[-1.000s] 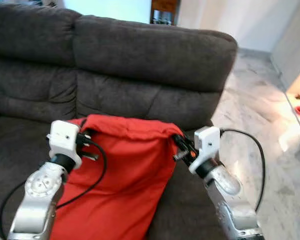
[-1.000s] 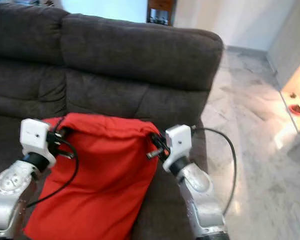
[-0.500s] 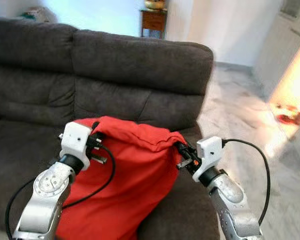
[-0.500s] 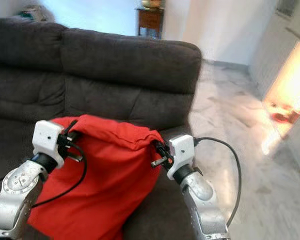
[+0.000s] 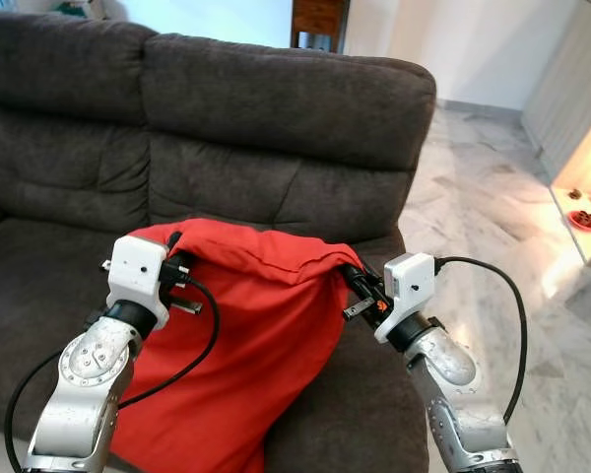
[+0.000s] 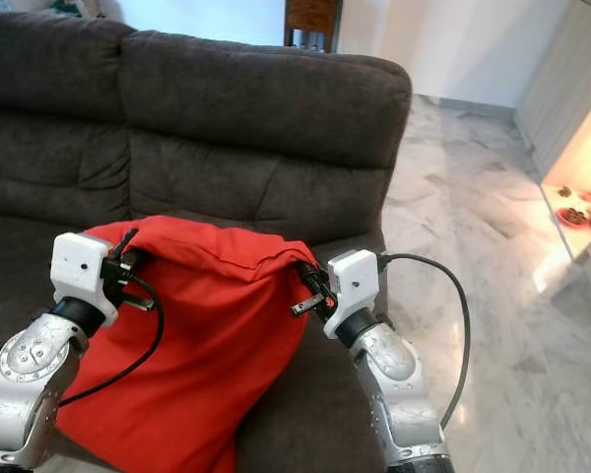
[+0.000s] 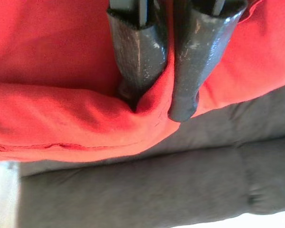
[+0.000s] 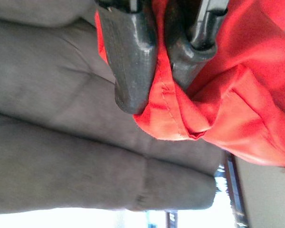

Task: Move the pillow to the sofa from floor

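Moved since before: limp red pillow (image 5: 246, 335), top corners pinched by left claw (image 7: 154, 102) and right claw (image 8: 154, 92)

head eyes look down at the sofa (image 5: 276, 108); both wrist views sit close against the red pillow (image 7: 61, 109).

Both silver arms are reaching forward and up, elbows bent, wrists raised to about the same height. The left gripper (image 5: 172, 258) is pinching the upper left corner of the red pillow (image 5: 246, 345), its fingers (image 7: 137, 52) pressed tight on a fold of cloth. The right gripper (image 5: 355, 286) is clamping the upper right corner likewise.
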Available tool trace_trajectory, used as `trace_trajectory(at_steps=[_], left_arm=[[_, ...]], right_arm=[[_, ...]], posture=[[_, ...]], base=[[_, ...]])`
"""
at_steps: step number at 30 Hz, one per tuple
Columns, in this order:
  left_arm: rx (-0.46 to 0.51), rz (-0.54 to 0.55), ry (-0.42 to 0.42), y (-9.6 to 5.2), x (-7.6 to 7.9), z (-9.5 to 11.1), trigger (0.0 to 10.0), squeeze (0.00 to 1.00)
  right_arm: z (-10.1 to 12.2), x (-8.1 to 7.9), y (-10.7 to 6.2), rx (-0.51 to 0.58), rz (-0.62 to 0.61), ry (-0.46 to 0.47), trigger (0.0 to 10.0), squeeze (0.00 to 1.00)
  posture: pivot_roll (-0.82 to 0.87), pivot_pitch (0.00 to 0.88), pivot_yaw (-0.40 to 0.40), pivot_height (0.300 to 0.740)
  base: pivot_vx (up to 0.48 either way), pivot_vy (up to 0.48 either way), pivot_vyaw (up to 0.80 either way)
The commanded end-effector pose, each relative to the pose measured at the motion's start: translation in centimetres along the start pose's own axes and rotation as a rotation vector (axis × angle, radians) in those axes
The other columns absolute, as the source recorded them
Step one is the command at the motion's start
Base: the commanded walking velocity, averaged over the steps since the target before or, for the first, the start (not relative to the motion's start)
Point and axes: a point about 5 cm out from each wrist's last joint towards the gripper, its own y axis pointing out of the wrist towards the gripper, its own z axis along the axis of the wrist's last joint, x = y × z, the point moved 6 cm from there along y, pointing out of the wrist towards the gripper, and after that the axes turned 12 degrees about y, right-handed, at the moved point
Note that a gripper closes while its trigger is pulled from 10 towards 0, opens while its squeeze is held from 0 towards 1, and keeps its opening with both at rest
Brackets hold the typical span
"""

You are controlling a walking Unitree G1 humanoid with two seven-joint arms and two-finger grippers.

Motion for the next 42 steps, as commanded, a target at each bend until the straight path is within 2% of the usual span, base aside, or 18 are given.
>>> trace_trajectory(at_steps=[1, 6, 19, 28, 29, 30, 31, 32, 33, 42], left_arm=[[0.009, 0.01, 0.006, -0.2, -0.2, 0.1, 10.0, 0.0], [0.007, 0.016, 0.012, -0.1, -0.4, 0.0, 10.0, 0.0], [-0.007, 0.043, 0.03, -0.2, -1.1, -0.4, 10.0, 0.0], [-0.011, 0.046, 0.045, 0.0, -1.5, -0.5, 10.0, 0.0], [-0.012, 0.032, 0.043, 0.0, -1.3, -0.5, 10.0, 0.2], [-0.012, 0.032, 0.043, 0.0, -1.3, -0.5, 10.0, 0.2], [-0.012, 0.023, 0.043, 0.0, -1.0, -0.5, 10.0, 0.66], [-0.012, 0.011, 0.041, 0.0, -0.8, -0.5, 10.0, 0.92], [-0.011, -0.005, 0.041, -0.1, -0.4, -0.5, 10.0, 1.0], [-0.009, -0.029, 0.039, 0.0, 0.5, -0.5, 10.0, 1.0]], right_arm=[[1.1, -0.8, 0.4, 0.04, 0.034, -0.028, 10.0, 0.0], [1.2, -1.0, 0.6, 0.044, 0.045, -0.024, 10.0, 0.0], [1.1, -1.2, 0.9, 0.043, 0.045, -0.013, 10.0, 0.0], [0.6, -0.9, 2.3, 0.01, 0.013, -0.045, 10.0, 0.0], [0.2, -1.2, 2.6, -0.01, 0.032, -0.067, 10.0, 0.0], [0.2, -1.2, 2.6, -0.01, 0.032, -0.067, 10.0, 0.0], [0.0, -1.6, 2.7, -0.024, 0.049, -0.075, 10.0, 0.0], [-0.3, -1.8, 2.8, -0.042, 0.057, -0.078, 10.0, 0.17], [-0.7, -2.1, 3.0, -0.063, 0.072, -0.078, 10.0, 1.0], [-0.4, -3.7, 3.4, -0.045, 0.145, -0.088, 10.0, 1.0]], posture=[[0.15, 0.087, -0.047, 0.74], [0.15, 0.087, -0.048, 0.74], [0.15, 0.088, -0.048, 0.74], [0.15, 0.088, -0.047, 0.74], [0.15, 0.089, -0.048, 0.74], [0.15, 0.089, -0.048, 0.74], [0.15, 0.089, -0.048, 0.74], [0.15, 0.089, -0.048, 0.74], [0.16, 0.092, -0.049, 0.74], [0.16, 0.095, -0.05, 0.74]], base=[[0.0, 0.0, 0.78], [0.0, 0.0, 0.72], [0.0, 0.0, 0.0], [0.0, 0.0, 0.0], [0.0, 0.0, 0.0], [0.0, 0.0, 0.0], [0.0, 0.0, 0.0], [0.0, 0.0, 0.0], [0.0, 0.0, 0.0], [0.0, 0.0, 0.0]])
